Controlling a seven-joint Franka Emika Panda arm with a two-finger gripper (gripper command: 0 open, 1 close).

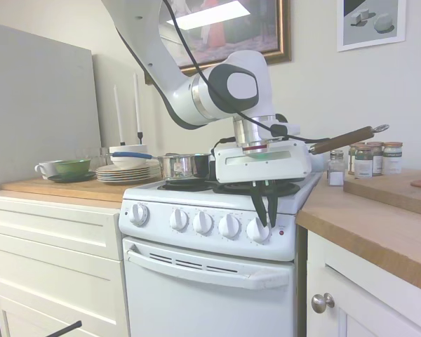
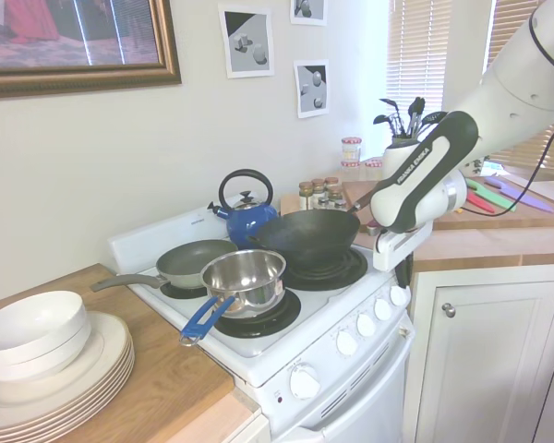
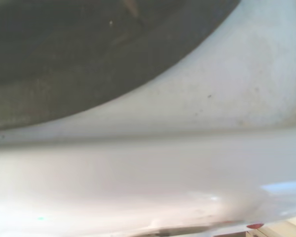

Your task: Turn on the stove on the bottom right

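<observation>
The white stove (image 1: 196,263) fills the middle of the first exterior view, with five round white knobs along its front panel. A red indicator dot (image 1: 281,232) sits at the panel's right end. My gripper (image 1: 266,223) reaches down from above onto the rightmost knob (image 1: 257,232), the one next to that dot. Its two dark fingers (image 1: 259,203) stand close together with the tips on the knob. In the second exterior view the gripper (image 2: 403,275) hangs over the same end knob (image 2: 399,296). The wrist view shows blurred white stove surface (image 3: 197,108) and the red dot (image 3: 255,225).
A black wok (image 2: 305,233) with a wooden handle (image 1: 344,139) sits just behind my hand. A steel pot (image 2: 245,274), grey pan (image 2: 196,261) and blue kettle (image 2: 247,217) occupy the other burners. Wooden counter (image 1: 379,225) with spice jars (image 1: 372,158) is right; stacked plates (image 1: 123,172) are left.
</observation>
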